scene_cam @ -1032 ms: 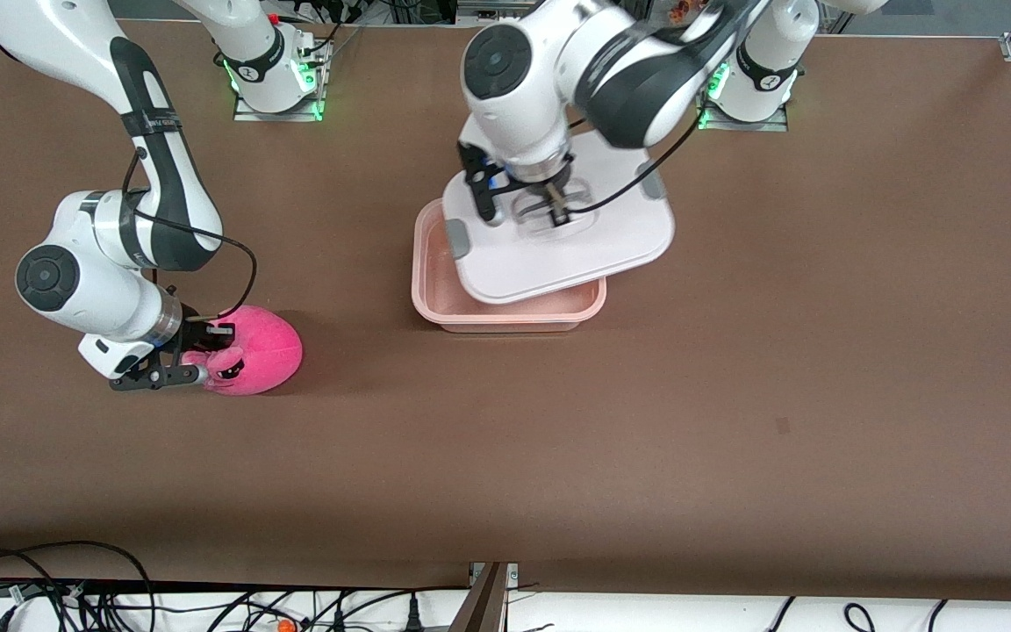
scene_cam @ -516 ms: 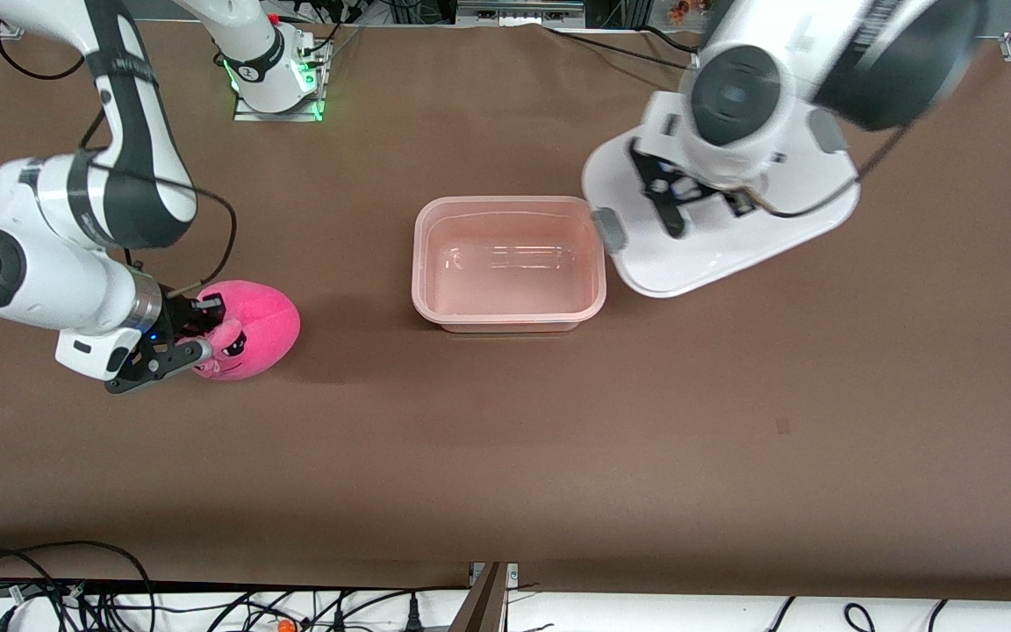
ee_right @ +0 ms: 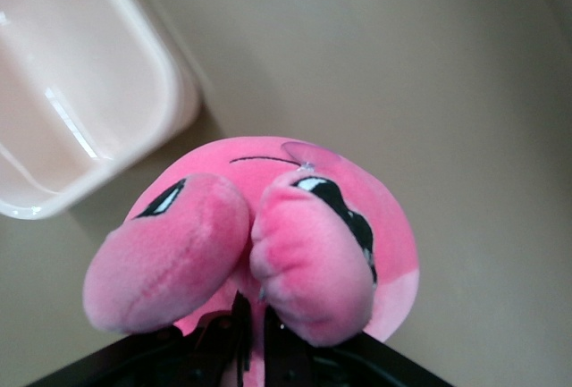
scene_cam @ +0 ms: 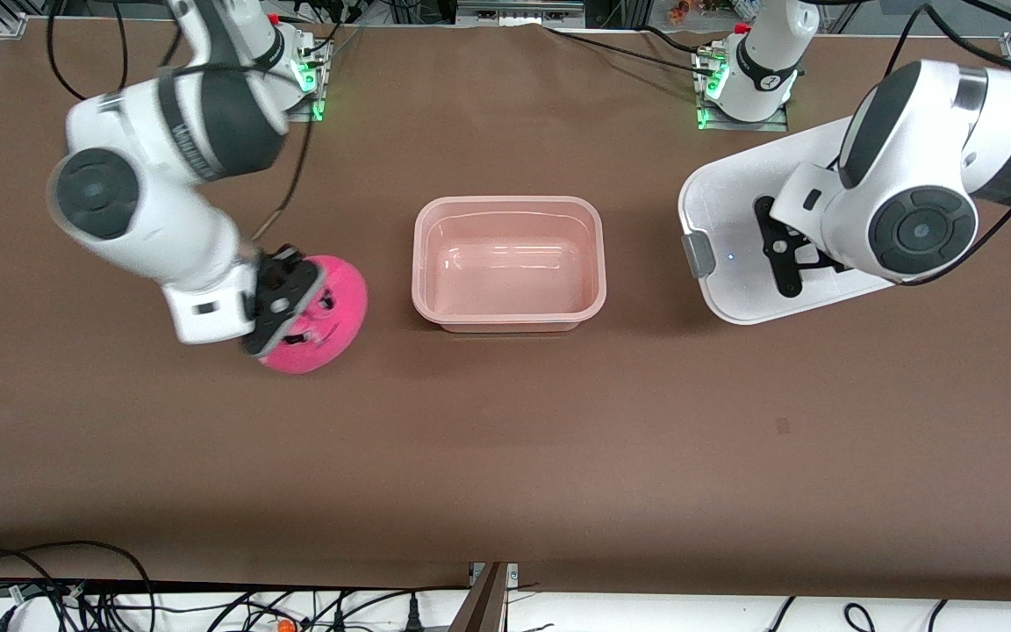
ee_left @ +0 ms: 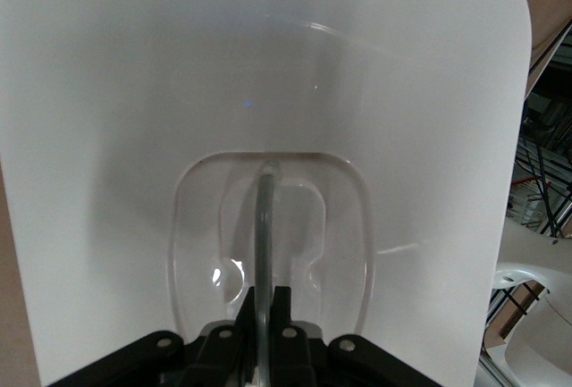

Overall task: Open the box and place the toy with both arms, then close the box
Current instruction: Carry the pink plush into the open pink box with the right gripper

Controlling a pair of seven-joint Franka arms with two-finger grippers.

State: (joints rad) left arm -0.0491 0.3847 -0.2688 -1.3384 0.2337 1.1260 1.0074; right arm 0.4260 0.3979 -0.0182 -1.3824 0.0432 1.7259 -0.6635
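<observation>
The pale-pink box stands open and empty mid-table; its corner shows in the right wrist view. My left gripper is shut on the clear handle of the white lid and holds the lid over the table toward the left arm's end, beside the box. One grey clip shows on the lid's edge. My right gripper is shut on the pink plush toy, lifted over the table beside the box toward the right arm's end. The toy's ears and dark eyes fill the right wrist view.
The brown table spreads wide on the camera's side of the box. Both arm bases stand along the table's edge farthest from the camera. Cables lie past the table's near edge.
My left gripper has carried the lid off the box and out toward the left arm's end. My right gripper has lifted the toy off the table and moved it closer to the box.
</observation>
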